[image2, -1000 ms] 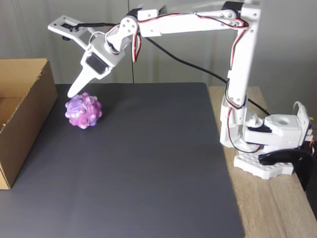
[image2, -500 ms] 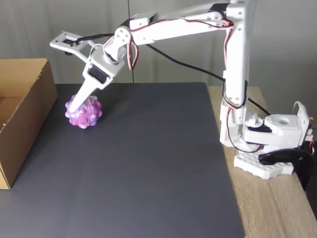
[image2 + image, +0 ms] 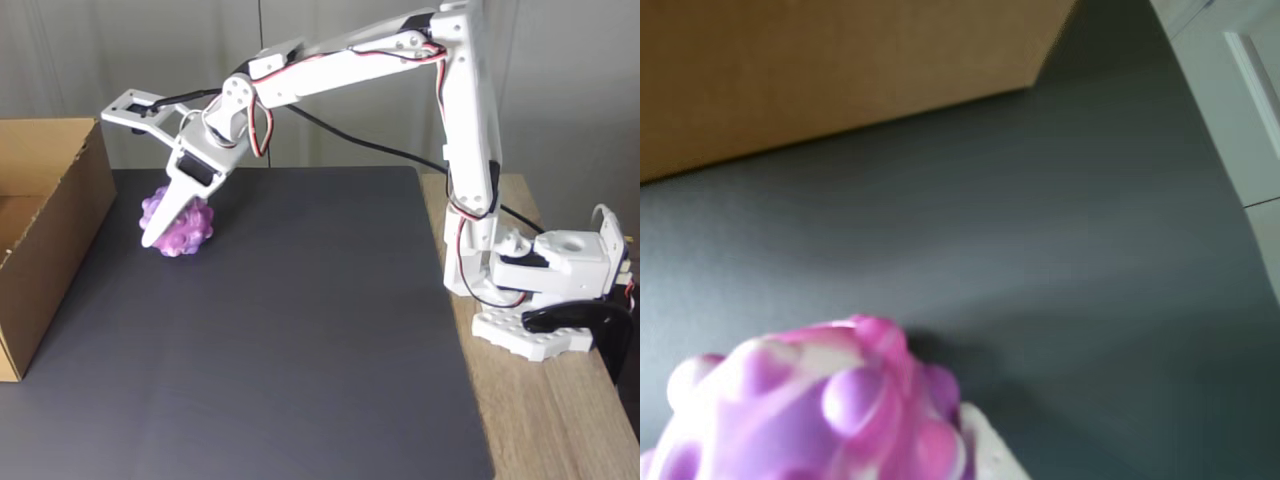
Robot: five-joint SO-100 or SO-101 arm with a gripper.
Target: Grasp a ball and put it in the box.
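The knobbly purple, pink and white ball (image 3: pixel 183 224) lies on the dark mat at the back left, a short way right of the brown cardboard box (image 3: pixel 40 230). My gripper (image 3: pixel 128 178) is open wide. Its long white finger (image 3: pixel 172 205) slants down across the ball's front left side with its tip at the mat, while the wrist camera's mount sticks out to the left high above the ball. In the wrist view the ball (image 3: pixel 810 410) is close at the bottom left, a white fingertip (image 3: pixel 985 450) is beside it, and the box wall (image 3: pixel 840 70) runs across the top.
The dark mat (image 3: pixel 300 340) covers most of the table. The arm's white base (image 3: pixel 545 290) is clamped on the wooden tabletop at the right. A black cable hangs from the arm over the back of the mat.
The arm has lowered and the long finger has come down from above the ball to lie against its front left side. The ball has shifted slightly right.
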